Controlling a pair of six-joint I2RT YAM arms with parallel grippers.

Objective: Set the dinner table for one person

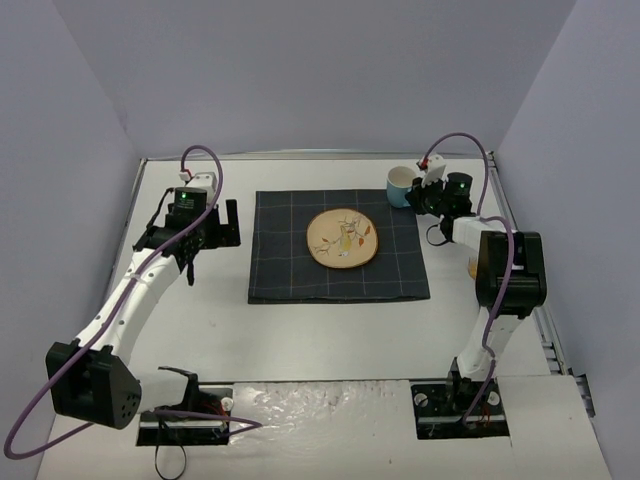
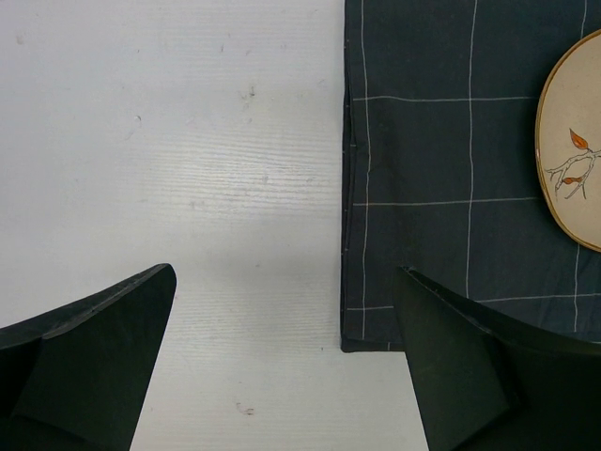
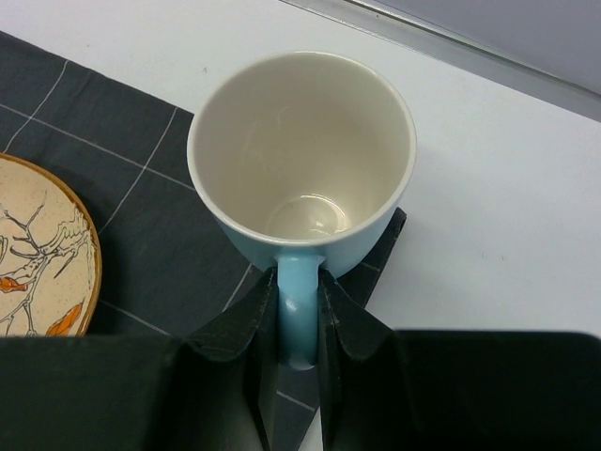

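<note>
The white dinner table [image 1: 320, 330] carries a dark navy grid-checked mat [image 1: 290, 260] with a round beige plate [image 1: 343, 237] painted with a branch. A light blue mug [image 1: 401, 186] with a cream inside is over the mat's far right corner. My right gripper [image 3: 299, 282] is shut on the mug's handle [image 3: 299, 310]; the mug [image 3: 300, 150] is upright, and I cannot tell whether it rests or hangs. My left gripper [image 2: 282, 357] is open and empty above the bare table, just left of the mat's edge [image 2: 349, 235]. It also shows in the top view [image 1: 218, 222].
The plate's rim [image 2: 573, 169] shows at the right of the left wrist view. A small orange thing [image 1: 472, 266] peeks out beside the right arm. Grey walls enclose the table on three sides; its metal rim [image 3: 451, 47] runs just behind the mug.
</note>
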